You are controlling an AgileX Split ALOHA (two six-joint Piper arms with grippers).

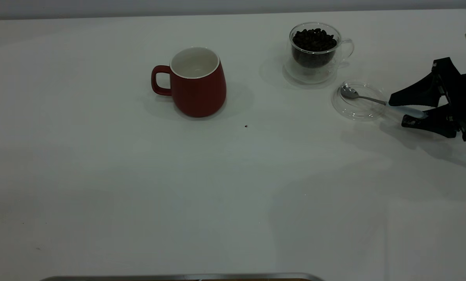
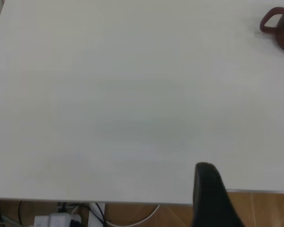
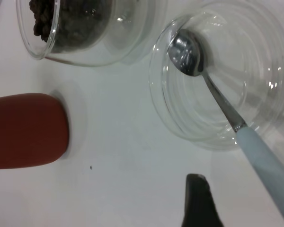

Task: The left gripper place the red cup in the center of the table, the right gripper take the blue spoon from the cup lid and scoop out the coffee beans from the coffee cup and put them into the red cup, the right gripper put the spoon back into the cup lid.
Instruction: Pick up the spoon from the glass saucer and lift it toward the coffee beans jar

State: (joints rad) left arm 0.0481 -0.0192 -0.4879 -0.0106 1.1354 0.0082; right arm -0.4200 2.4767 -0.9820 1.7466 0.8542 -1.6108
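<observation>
Spoon pickup stage: the red cup (image 1: 197, 81) is standing mid-table, apparently already placed, while the blue spoon (image 1: 381, 102) is lying with its bowl in the cup lid (image 1: 358, 101), handle overhanging for access. The right gripper (image 1: 399, 113), jaws spread, is straddling that handle without visibly pinching it. The left gripper's state cannot be told.

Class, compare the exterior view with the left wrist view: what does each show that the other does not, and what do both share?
Only the exterior view shows the coffee cup full of coffee beans, the cup lid with the blue spoon lying across it, and the right gripper, open around the spoon's handle. Only the left wrist view shows the table's near edge, with cables and a wooden floor below it, and one dark finger of the left gripper. Both show the red cup on the white table.
</observation>
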